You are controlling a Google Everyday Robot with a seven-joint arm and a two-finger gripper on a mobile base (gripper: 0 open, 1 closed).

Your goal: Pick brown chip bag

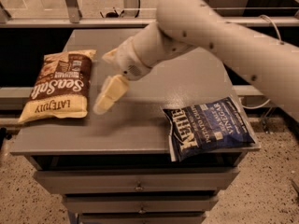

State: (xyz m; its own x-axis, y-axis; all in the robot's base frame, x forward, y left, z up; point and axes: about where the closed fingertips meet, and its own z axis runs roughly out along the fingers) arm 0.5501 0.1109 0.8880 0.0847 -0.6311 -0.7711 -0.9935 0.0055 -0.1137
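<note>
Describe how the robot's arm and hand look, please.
The arm is thick, smooth and white, built of rounded tube-like segments with a few small dark dots on its shell. The hand, above the table just right of the brown chip bag, is pale cream-yellow and blocky.
</note>
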